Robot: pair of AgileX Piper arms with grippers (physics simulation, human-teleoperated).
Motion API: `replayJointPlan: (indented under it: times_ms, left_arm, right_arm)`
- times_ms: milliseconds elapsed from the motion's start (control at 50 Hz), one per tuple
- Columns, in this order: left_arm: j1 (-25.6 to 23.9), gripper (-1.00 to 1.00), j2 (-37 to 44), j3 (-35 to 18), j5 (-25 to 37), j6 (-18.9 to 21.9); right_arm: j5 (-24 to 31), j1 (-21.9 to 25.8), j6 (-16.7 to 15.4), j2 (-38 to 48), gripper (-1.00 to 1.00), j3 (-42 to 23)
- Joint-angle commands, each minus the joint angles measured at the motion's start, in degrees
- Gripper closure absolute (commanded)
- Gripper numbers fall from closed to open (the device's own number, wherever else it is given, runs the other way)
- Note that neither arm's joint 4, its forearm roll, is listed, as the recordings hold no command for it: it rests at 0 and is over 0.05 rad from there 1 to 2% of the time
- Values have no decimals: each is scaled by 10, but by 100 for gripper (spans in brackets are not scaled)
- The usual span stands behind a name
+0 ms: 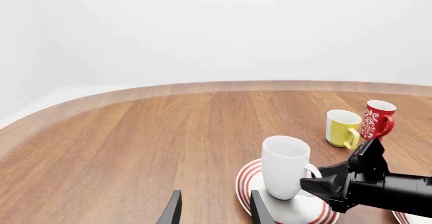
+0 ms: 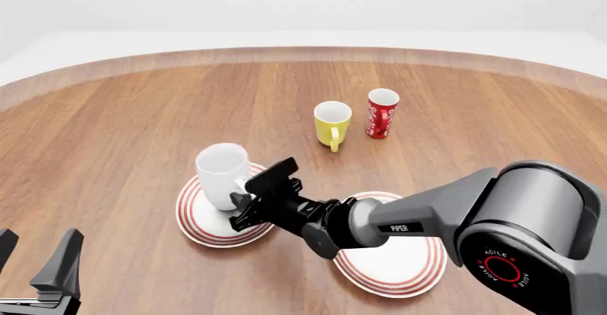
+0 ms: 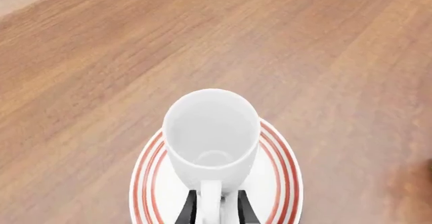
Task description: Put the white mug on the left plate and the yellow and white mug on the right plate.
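The white mug (image 2: 222, 173) is standing upright on the left plate (image 2: 201, 228), toward the far part of it, with its handle pointing back at my right fingers (image 3: 217, 207). In the right wrist view those fingers are sitting on either side of the handle, very close to it, but I cannot tell whether they are pinching it or just bracketing it. My right arm (image 2: 417, 219) is reaching across from the right, passing over the far-left part of the right plate (image 2: 403, 267), which is lying just beside the left plate on the tabletop (image 2: 114, 130).

Beyond my right fingers, farther across the tabletop and off to their right, the yellow and white mug (image 2: 332, 123) is standing upright on bare wood, well apart from both plates, its handle facing toward me. The red mug (image 2: 382, 113) is standing just beside it on its right, not touching it.

My left fingers (image 2: 40, 267) are hanging spread apart and gripping nothing, low at the near left, with the left plate and the white mug ahead of them and to their right.
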Motion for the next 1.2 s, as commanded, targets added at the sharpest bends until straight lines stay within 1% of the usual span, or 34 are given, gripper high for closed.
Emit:
replayJointPlan:
  times_ms: [20, 340, 520, 900, 980, 1140, 1200]
  left_arm:
    - [0, -100, 0, 0, 0, 0]
    - [0, -100, 0, 0, 0, 0]
    - [0, -100, 0, 0, 0, 0]
    - [0, -100, 0, 0, 0, 0]
    - [0, -100, 0, 0, 0, 0]
    - [0, -100, 0, 0, 0, 0]
    - [0, -100, 0, 0, 0, 0]
  right_arm:
    - [1, 0, 2, -1, -100, -1]
    - [4, 0, 0, -11, -100, 2]
    - [7, -2, -4, -32, -100, 10]
    - [16, -4, -17, -144, -100, 64]
    - [19, -10, -21, -182, -100, 77]
    - [22, -22, -25, -229, -100, 92]
    - [23, -31, -31, -248, -100, 98]
